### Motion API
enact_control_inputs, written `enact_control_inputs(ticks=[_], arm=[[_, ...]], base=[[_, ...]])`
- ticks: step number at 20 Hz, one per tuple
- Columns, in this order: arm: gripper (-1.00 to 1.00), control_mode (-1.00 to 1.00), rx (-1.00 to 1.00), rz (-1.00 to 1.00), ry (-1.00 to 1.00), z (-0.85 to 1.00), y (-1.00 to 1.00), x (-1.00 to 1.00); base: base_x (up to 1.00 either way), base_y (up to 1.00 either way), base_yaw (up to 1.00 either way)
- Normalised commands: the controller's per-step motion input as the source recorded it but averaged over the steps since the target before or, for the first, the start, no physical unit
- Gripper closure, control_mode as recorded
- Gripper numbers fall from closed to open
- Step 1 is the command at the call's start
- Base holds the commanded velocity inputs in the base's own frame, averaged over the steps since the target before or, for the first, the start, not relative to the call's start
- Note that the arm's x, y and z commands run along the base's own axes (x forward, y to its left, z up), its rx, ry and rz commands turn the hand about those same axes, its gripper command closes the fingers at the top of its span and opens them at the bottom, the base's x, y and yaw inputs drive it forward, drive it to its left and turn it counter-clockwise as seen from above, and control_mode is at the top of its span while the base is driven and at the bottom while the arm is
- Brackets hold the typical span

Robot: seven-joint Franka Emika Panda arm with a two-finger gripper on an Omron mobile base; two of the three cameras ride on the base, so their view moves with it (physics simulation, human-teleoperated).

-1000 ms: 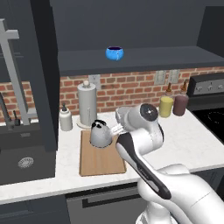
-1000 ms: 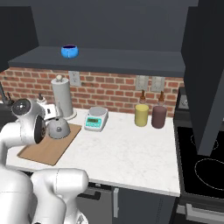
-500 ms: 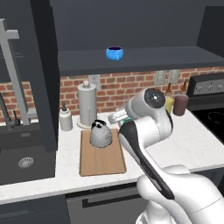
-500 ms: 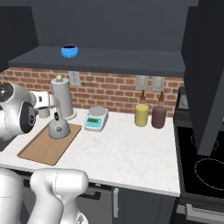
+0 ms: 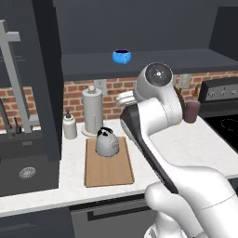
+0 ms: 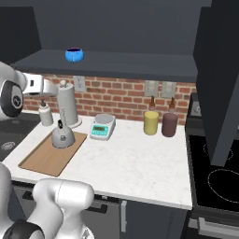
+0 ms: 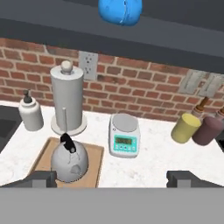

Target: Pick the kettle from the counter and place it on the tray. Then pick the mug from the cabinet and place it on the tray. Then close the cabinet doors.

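The kettle (image 5: 107, 142) is sitting upright on the tray (image 5: 108, 168), toward its back end, with its black handle arching over the lid. The tray is lying flat on the counter (image 6: 135, 163), just in front of the paper-towel roll (image 5: 92, 111) and beside the small white soap bottle (image 5: 69, 127). In the hand view the kettle (image 7: 69, 162) is showing low and to the left, on the tray (image 7: 94, 168), while the kitchen scale (image 7: 124, 140) is standing just to its right on the bare counter.

The mug (image 5: 121, 56) is resting on the cabinet (image 5: 153, 62) shelf, well above the kettle and tray; it is appearing at the top of the hand view as well (image 7: 120, 10). One cabinet door (image 5: 46, 79) is standing open at the left.

The gripper (image 7: 111, 178) is hanging in the air above the counter, its two fingertips (image 7: 38, 179) spread wide apart with nothing between them. In the right base view the hand (image 6: 39, 87) is sitting up near the top of the paper-towel roll, though the fingers themselves are hard to make out there.

A yellow jar (image 6: 151, 123) and a dark maroon jar (image 6: 169, 124) are standing side by side against the brick wall (image 6: 126, 97), near the stove (image 6: 219, 172).
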Motion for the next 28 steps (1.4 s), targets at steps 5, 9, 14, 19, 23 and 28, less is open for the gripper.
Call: enact_control_inputs(ticks=[5,9,14,19,23,28], arm=[[-1.0,-1.0,0.02,-0.11,0.0,0.74,-0.22,0.0],[-1.0,-1.0,0.02,-0.06,0.0,0.52,-0.26,0.13],[-1.0,-1.0,0.0,-0.01,-0.06,0.21,-0.2,0.26],[-1.0,-1.0,0.0,0.0,-0.27,0.0,-0.1,0.29],[-1.0,-1.0,0.06,0.0,-0.06,0.1,-0.04,0.65],[-1.0,-1.0,0.17,0.0,0.2,0.03,-0.03,0.64]], base=[[0.0,0.0,0.0],[0.0,0.0,0.0],[0.0,0.0,0.0],[0.0,0.0,0.0],[0.0,0.0,0.0],[0.0,0.0,0.0]])
